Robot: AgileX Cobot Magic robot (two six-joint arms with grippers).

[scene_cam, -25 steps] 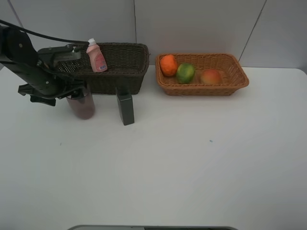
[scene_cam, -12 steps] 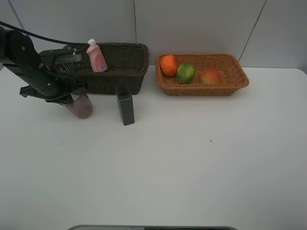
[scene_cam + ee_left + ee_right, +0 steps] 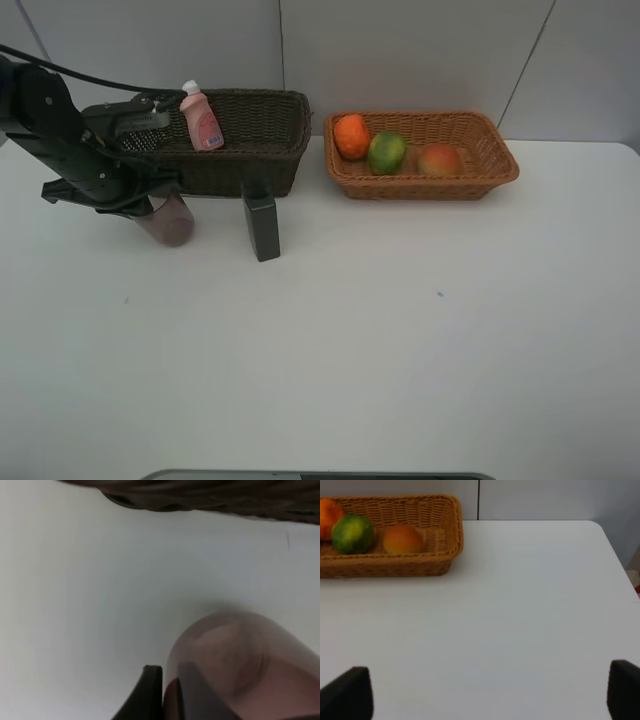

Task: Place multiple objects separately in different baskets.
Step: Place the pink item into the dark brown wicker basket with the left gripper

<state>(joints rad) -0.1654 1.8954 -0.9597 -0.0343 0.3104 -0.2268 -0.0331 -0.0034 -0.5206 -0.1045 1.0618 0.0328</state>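
- While the left pincer (image 3: 169,682) clenches one mauve tumbler (image 3: 170,222), the right pincer (image 3: 485,692) is released.
- Three fruits (image 3: 387,152) in tan basket (image 3: 500,170); one pink bottle (image 3: 202,122) in dark basket (image 3: 250,172).
- One green bottle (image 3: 263,228) on tabletop (image 3: 400,330).

Bright, even light with soft shadows — the left wrist view is blurred, its tumbler (image 3: 240,665) out of focus.

A plain white table (image 3: 400,340) fills most of the frame. A deep dark-brown wicker basket (image 3: 250,165) sits on it at upper left, and a shallow orange-tan wicker basket (image 3: 430,185) at upper right. A dark green rectangular bottle (image 3: 263,228) stands upright just below the dark basket. Left of it, a translucent mauve tumbler (image 3: 172,222) tilts; whether it touches the table is unclear.
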